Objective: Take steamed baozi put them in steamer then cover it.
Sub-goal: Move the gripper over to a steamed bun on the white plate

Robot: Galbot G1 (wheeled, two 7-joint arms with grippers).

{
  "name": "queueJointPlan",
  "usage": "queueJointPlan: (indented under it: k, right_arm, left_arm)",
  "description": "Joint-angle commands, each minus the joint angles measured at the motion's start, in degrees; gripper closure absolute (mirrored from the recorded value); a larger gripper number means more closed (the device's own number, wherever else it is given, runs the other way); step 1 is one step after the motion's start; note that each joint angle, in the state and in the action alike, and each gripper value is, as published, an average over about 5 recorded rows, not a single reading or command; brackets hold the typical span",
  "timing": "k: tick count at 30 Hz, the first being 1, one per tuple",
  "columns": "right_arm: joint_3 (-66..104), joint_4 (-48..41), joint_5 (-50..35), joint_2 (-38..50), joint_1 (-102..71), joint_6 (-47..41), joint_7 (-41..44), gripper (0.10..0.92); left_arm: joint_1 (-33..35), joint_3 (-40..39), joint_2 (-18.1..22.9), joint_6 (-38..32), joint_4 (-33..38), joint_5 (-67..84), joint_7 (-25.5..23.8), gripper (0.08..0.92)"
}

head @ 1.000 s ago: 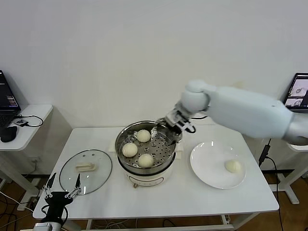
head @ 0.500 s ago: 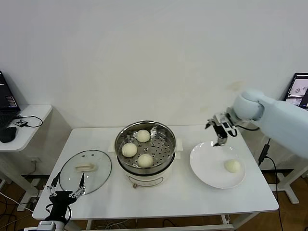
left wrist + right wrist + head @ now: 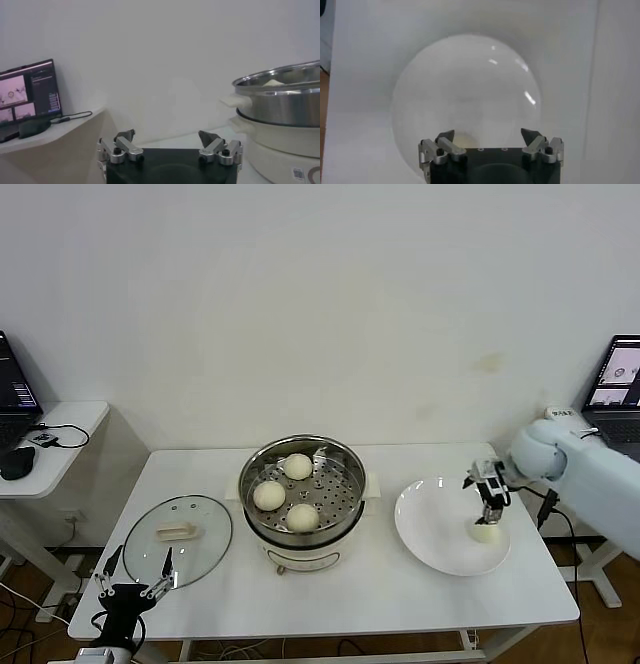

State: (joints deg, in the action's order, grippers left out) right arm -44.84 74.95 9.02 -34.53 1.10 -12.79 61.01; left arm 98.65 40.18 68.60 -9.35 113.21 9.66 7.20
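The right end effector (image 3: 489, 506) hangs over the white plate (image 3: 430, 534), its fingers pointing down and standing apart with nothing between them. Directly below its fingertips, one bun (image 3: 487, 531) lies on the plate, on the side away from the steamer (image 3: 302, 492). In the right wrist view, the same end effector (image 3: 490, 135) shows its two fingers wide apart above the plate (image 3: 470, 95), and the bun (image 3: 466, 140) is partly seen between them.

The steamer stands well apart from this end effector, toward the robot's left, in the middle of the tabletop (image 3: 400, 594). Three buns (image 3: 284, 494) lie on its tray with holes.

The glass lid (image 3: 178, 539) lies flat on the tabletop to the left of the steamer. The left end effector (image 3: 133, 576) waits just beside the lid, at the near edge, fingers apart and empty
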Motion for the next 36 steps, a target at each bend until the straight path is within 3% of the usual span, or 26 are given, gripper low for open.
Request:
queueJointPlan:
  k: [1, 13, 36]
  right_arm:
    - [7.12, -5.88, 5.58, -2.43, -8.49, -0.17, -0.46, 0.203]
    - [8.4, -8.96, 8.24, -4.3, -9.13, -0.34, -0.28, 0.207]
    - [9.94, -12.86, 11.19, -6.61, -10.15, 0.35, 0.59, 0.342]
  left_arm:
    - [0.02, 0.2, -0.06, 0.07, -0.1, -0.07, -0.02, 0.177]
    - [-0.24, 0.23, -0.07, 0.08, -0.55, -0.03, -0.02, 0.177]
    - [-0.89, -0.37, -0.11, 0.13, -1.12, -0.06, -0.03, 0.177]
